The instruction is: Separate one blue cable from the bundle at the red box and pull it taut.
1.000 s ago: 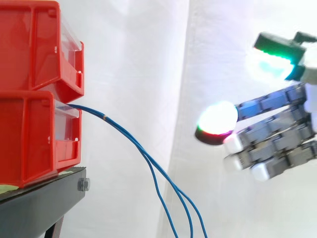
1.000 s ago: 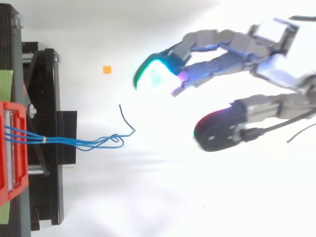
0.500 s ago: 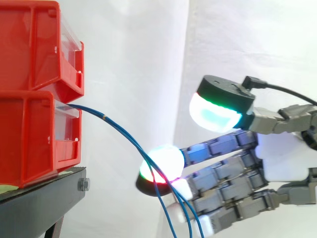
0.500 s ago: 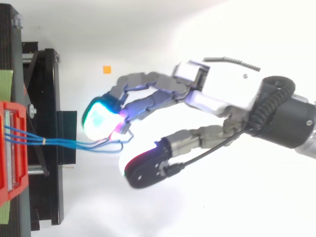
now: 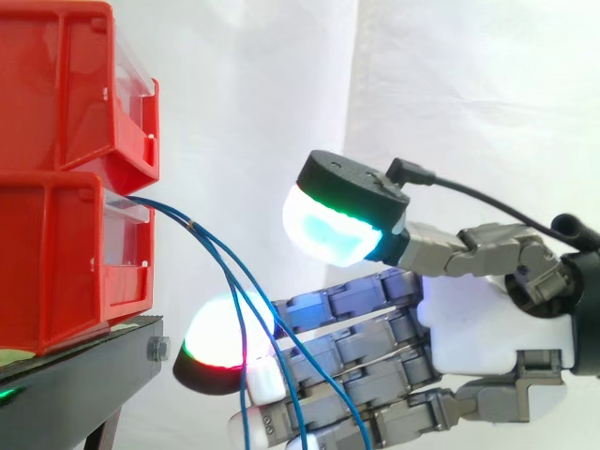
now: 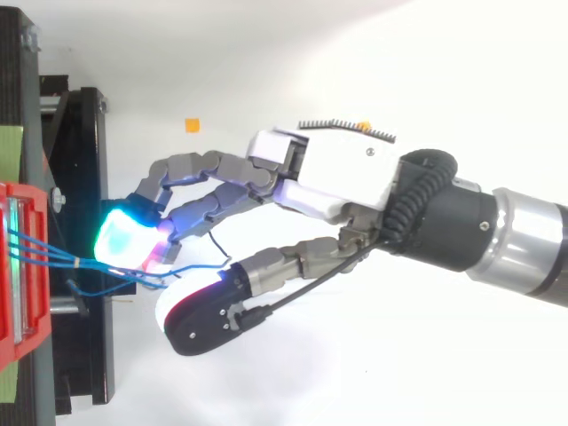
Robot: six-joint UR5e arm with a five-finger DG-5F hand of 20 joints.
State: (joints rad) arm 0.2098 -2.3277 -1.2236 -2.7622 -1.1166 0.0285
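Stacked red bins point(image 5: 56, 262) at left of frame on a black stand point(image 5: 84, 370), white curtain point(image 5: 450, 94) behind. Blue cables point(image 5: 190, 224) drooping from the lower bin toward lower centre. Hand point(image 5: 469, 319) at lower right, fingers straight and spread, thumb apart above. Cables crossing among the fingers, possibly touching.

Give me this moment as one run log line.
hand: open, reaching among blue cables | cables: sagging from red box, none pinched | task: no cable separated yet
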